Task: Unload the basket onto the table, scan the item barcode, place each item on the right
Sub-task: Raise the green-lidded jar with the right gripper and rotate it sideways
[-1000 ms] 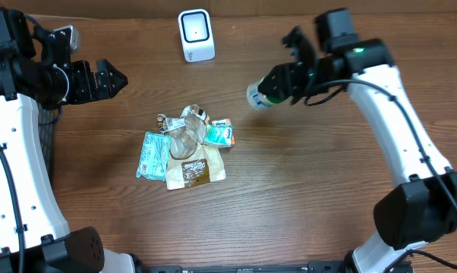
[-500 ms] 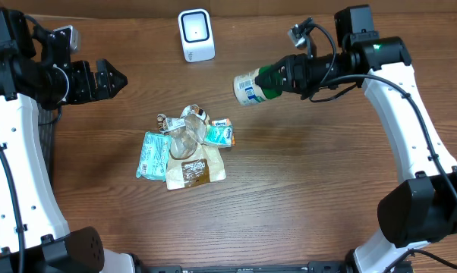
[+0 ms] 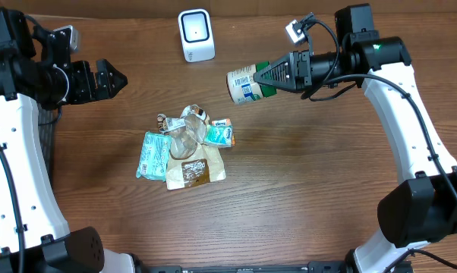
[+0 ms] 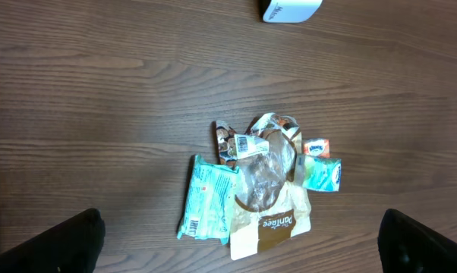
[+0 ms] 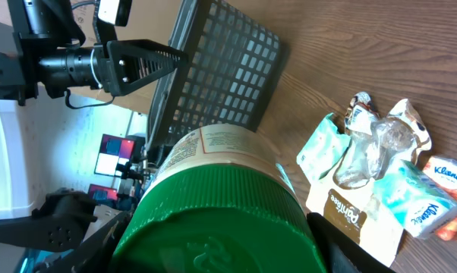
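— Jar (image 3: 242,85) is up off the table (image 3: 312,197), lying sideways, its green lid clamped in the right gripper (image 3: 268,76) and the label end poking out past the fingertips!
— And the scanner (image 3: 196,35)?
— Ahead of that gripper, just beyond the jar's free end and off to one side. It stands on the wood, with a clear gap between the two.
— Left gripper (image 3: 116,78)?
— Jaws spread wide, nothing in them, well apart from the jar. A heap of packets (image 3: 187,148) lies flat on the table, between the two grippers.
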### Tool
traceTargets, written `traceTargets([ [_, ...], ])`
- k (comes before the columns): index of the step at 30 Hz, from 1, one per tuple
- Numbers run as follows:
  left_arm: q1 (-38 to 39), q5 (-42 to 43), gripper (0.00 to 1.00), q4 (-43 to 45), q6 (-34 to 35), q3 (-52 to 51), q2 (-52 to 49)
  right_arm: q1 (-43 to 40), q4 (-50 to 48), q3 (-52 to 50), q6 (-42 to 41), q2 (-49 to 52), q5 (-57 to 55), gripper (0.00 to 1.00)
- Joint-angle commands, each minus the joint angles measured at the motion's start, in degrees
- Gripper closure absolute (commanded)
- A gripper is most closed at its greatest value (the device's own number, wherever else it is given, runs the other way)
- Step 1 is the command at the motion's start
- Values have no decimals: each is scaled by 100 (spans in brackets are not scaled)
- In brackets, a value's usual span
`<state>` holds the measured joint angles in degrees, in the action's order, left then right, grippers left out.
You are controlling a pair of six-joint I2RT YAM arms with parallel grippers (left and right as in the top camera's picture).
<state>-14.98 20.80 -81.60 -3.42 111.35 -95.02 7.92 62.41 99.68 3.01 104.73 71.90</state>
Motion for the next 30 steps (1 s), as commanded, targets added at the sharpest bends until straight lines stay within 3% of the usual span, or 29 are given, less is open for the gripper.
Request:
traceTargets([
  [1,42,-46,0,0,-131,28,63,24,-39,120,26,-85,136,73],
  [30,42,-46,0,-2,-131,28,63,127,-59,116,63,-85,-339,74],
])
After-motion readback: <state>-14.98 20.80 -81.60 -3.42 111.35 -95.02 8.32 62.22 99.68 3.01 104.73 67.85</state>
